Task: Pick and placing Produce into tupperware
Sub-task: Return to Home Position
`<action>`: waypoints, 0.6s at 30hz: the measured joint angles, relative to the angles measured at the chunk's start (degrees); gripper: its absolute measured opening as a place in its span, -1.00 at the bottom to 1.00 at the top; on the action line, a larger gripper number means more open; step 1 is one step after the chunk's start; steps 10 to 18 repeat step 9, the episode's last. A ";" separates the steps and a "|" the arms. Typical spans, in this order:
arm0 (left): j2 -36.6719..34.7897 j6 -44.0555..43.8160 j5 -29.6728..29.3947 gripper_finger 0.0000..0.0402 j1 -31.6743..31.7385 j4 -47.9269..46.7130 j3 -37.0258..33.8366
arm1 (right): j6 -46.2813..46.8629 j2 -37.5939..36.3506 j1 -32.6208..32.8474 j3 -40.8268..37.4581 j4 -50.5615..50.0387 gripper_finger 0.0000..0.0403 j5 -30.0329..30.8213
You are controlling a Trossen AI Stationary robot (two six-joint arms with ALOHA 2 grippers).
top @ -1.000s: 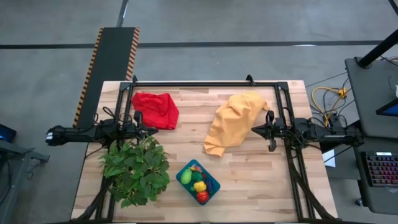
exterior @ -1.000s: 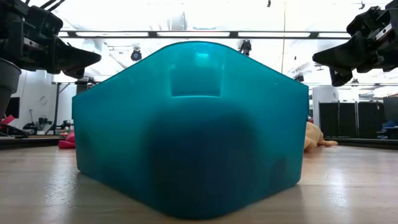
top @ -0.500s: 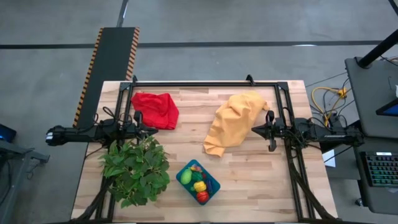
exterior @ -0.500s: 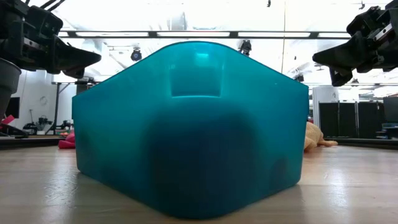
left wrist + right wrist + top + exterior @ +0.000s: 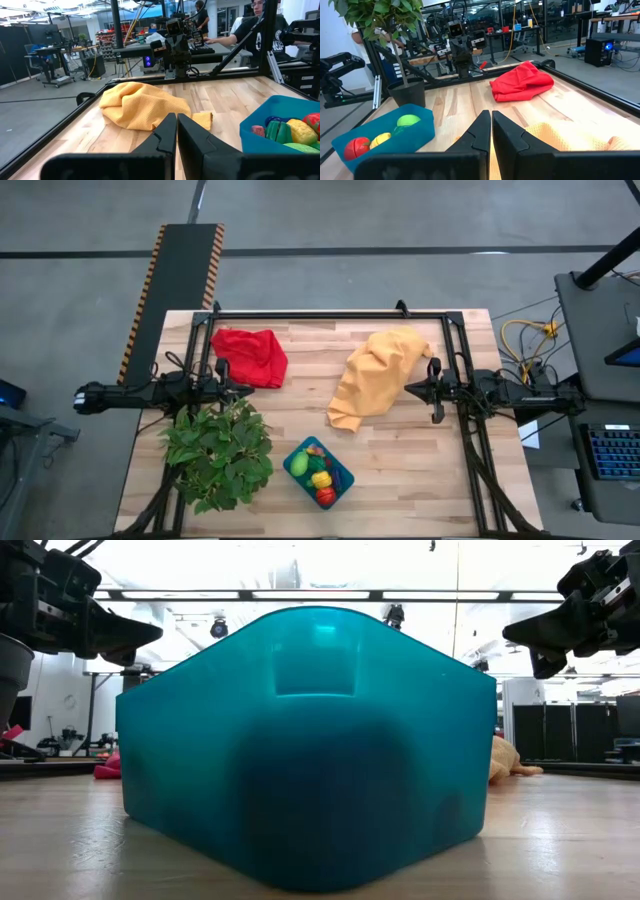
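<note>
1. Teal plastic tupperware (image 5: 345,477) sits near the desk's (image 5: 420,480) edge at the bottom of the high view, just beside a potted plant (image 5: 220,452). Bare wood lies open on its other side.
2. Produce (image 5: 321,479) lies inside it: green, yellow and red pieces.
3. The left end effector (image 5: 177,116) hangs at the desk's left side, between a red cloth (image 5: 250,355) and the plant, clenched on nothing. The right end effector (image 5: 491,113) hangs at the right side, next to a yellow-orange cloth (image 5: 373,378), likewise clenched and empty.
4. Nothing has shifted since a second ago; both arms are as they were.
5. The container has rounded corners and a translucent wall. Both cloths are crumpled, and the yellow one has a waffle weave. Pale wooden planks are framed by a black metal rail (image 5: 330,314).
</note>
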 joint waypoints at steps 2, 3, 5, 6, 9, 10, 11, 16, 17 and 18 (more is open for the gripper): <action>0.00 0.00 0.00 -1.00 0.00 0.00 0.02 | 0.01 0.00 0.00 0.00 0.00 -0.96 0.01; 0.00 0.00 0.00 -1.00 0.00 0.01 0.02 | 0.00 0.00 0.00 0.00 -0.02 -0.96 0.00; 0.00 0.00 0.00 -1.00 0.00 0.01 0.02 | 0.00 0.00 0.00 0.00 0.00 -0.96 0.00; 0.00 0.01 0.00 -1.00 0.00 0.01 0.02 | 0.01 0.00 0.00 0.00 0.00 -0.96 0.00; 0.00 0.00 0.00 -1.00 -0.04 0.01 0.02 | 0.01 0.00 0.00 0.00 0.00 -0.96 0.00; 0.00 0.00 0.00 -1.00 -0.04 0.01 0.02 | 0.01 0.00 0.00 0.00 0.00 -0.96 0.00; 0.00 0.00 0.00 -1.00 -0.04 0.01 0.02 | 0.01 0.00 0.00 0.00 0.00 -0.96 0.00; 0.00 0.00 0.00 -1.00 -0.04 0.01 0.02 | 0.01 0.00 0.00 0.00 0.00 -0.96 0.00; 0.00 0.00 0.00 -1.00 -0.04 0.01 0.02 | 0.01 0.00 0.00 0.00 0.00 -0.96 0.00; 0.00 0.00 0.00 -1.00 -0.04 0.01 0.02 | 0.01 0.00 0.00 0.00 0.00 -0.96 0.00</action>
